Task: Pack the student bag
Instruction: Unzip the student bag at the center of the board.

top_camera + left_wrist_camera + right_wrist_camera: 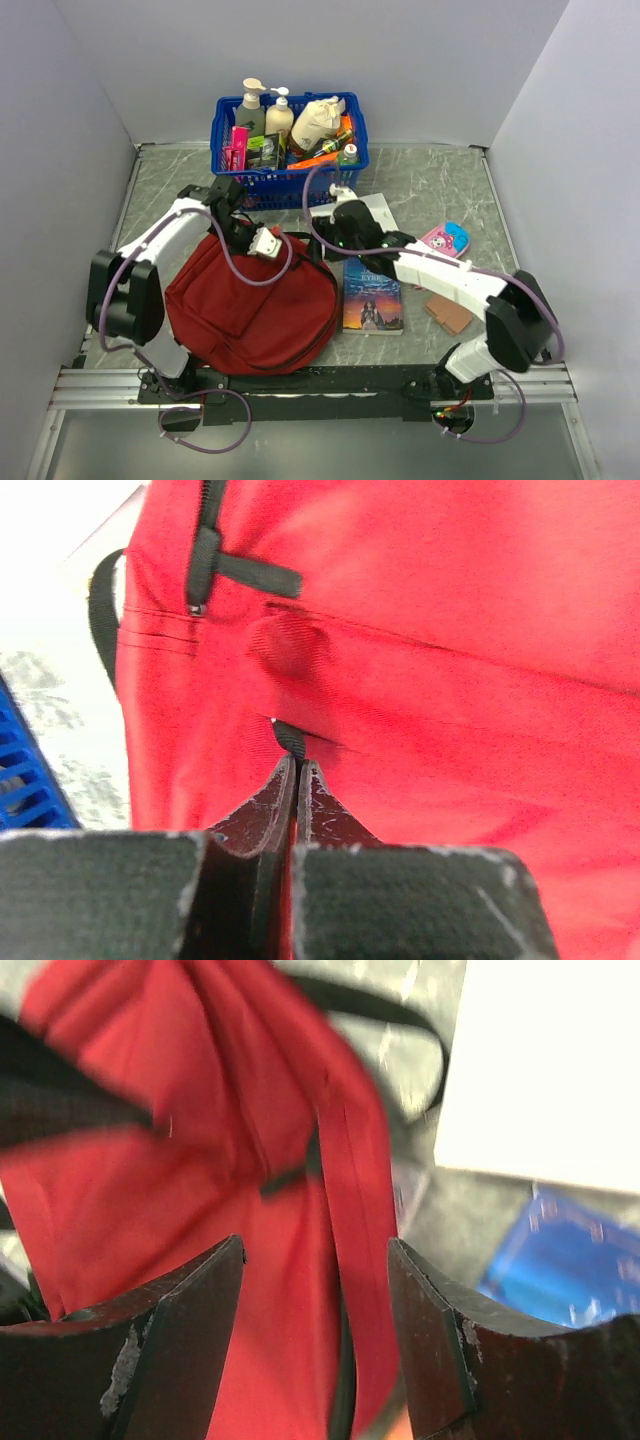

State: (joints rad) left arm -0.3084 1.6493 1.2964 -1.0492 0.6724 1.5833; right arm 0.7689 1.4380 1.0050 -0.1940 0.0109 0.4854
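Student bag (pixel 250 310): left gripper (pixel 297 765) pinched shut on black strap (pixel 289 737); right gripper (pixel 315 1247) wide open, empty, above fabric. Pull on strap; pin fabric taut w/ right.

You could read no text except a book title. The book (pixel 372 295) near the desk's front edge carried a title on its cover, Jane Eyre. The labels on the bottles (pixel 250 110) in the blue basket (pixel 285 186) at the back edge were illegible to you.
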